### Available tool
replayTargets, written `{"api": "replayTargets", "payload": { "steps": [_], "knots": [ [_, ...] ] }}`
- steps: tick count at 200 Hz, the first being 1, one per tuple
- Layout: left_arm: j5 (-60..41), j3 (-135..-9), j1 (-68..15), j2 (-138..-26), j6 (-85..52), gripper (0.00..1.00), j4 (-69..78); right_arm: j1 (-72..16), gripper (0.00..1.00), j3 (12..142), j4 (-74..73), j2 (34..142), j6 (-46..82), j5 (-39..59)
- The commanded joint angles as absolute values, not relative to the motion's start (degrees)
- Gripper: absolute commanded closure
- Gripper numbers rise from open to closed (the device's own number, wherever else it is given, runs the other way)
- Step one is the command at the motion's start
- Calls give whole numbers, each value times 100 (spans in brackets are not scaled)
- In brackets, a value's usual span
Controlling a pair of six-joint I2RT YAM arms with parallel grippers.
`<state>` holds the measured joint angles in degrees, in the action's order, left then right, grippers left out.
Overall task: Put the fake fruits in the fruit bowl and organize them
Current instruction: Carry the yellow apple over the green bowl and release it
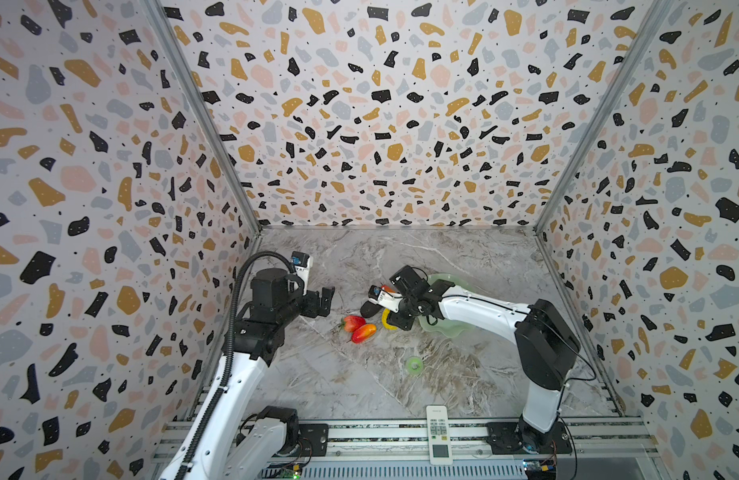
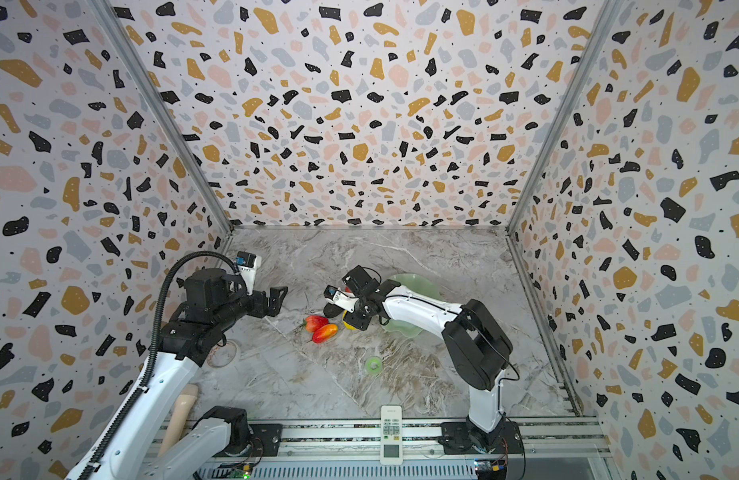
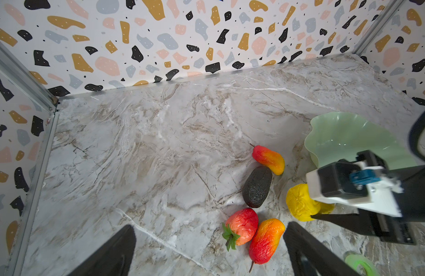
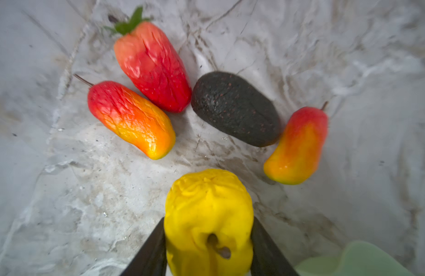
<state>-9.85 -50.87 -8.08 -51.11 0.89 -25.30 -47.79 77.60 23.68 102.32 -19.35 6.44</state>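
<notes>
Marble table [image 3: 159,143], yellow fruit [image 4: 206,210] beside bowl [image 3: 345,138]

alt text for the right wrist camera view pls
A lumpy yellow fruit sits gripped between two black fingers, close to the camera. Beyond it a strawberry, a dark avocado and two red-orange mangoes lie on the grey marble table. The mint-green bowl edges into a corner.

No legible text anywhere; remote control [image 1: 438,434] markings too small.
</notes>
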Motion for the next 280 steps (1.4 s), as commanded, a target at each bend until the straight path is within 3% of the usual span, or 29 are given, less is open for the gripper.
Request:
{"api": "replayTargets", "payload": {
  "steps": [1, 43, 86, 202, 280],
  "knots": [
    [-889, -5142, -843, -5098, 129, 0, -2407, -4579, 64, 7702, 2135, 9232, -1815, 687],
    [-893, -5245, -888, -5236, 103, 0, -2420, -3759, 68, 7101, 1885, 8189, -1435, 13],
    [-817, -5376, -957, -5267, 41, 0, -2398, -2723, 68, 6413, 1719, 7661, -842, 58],
    [-627, -5554, -1283, -5579, -7, 0, -2304, -2271, 69, 6055, 1283, 9094, -449, 33],
    [-639, -5515, -1351, -5625, 100, 0, -2258, -2268, 69, 5930, 1082, 9446, -398, 296]
  ]
}}
